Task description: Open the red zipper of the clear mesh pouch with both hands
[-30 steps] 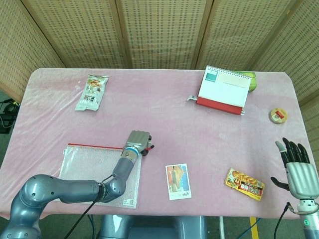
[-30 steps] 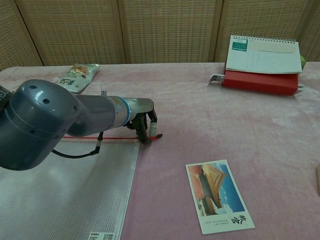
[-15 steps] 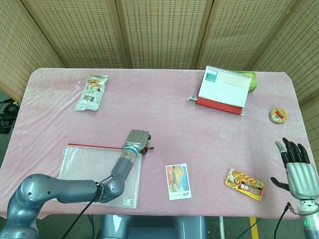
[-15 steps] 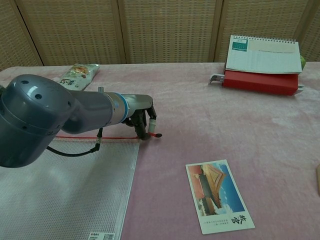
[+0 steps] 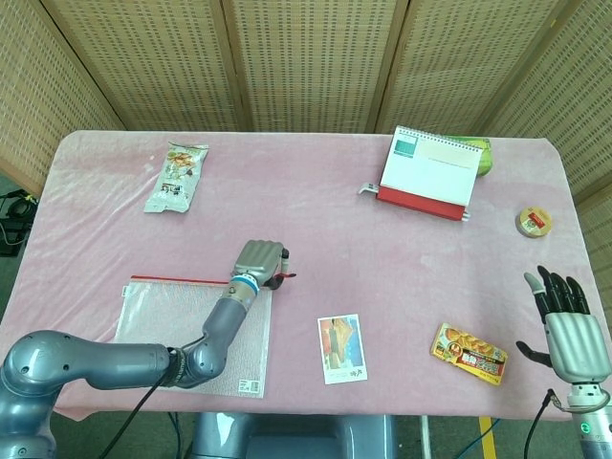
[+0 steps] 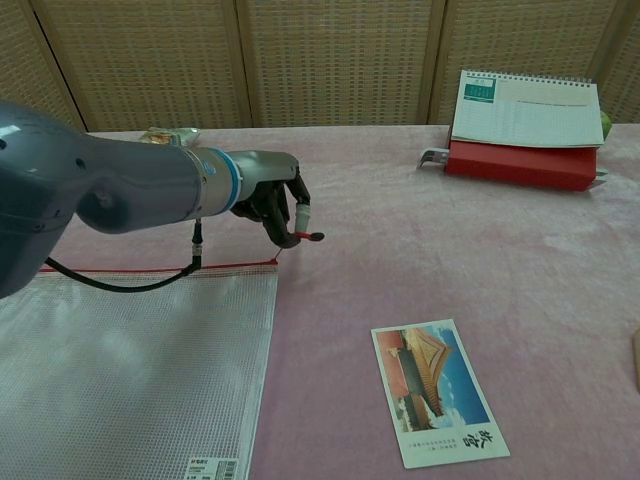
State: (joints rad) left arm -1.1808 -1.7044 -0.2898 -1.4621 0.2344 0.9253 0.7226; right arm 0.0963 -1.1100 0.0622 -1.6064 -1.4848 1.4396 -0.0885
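**Left hand on the zipper pull, right hand idle**

The left hand (image 6: 268, 197) pinches the red zipper pull (image 6: 303, 235) at the right end of the red zipper (image 6: 150, 267). The clear mesh pouch (image 6: 130, 370) lies flat on the table's near-left area. The right hand (image 5: 567, 325) hovers off the right corner, fingers spread, holding nothing.

Left hand (image 5: 260, 261) reaching forward low over the table, fingers curled and pinching a small red tab, right hand (image 5: 569, 325) upright at the table edge, fingers spread
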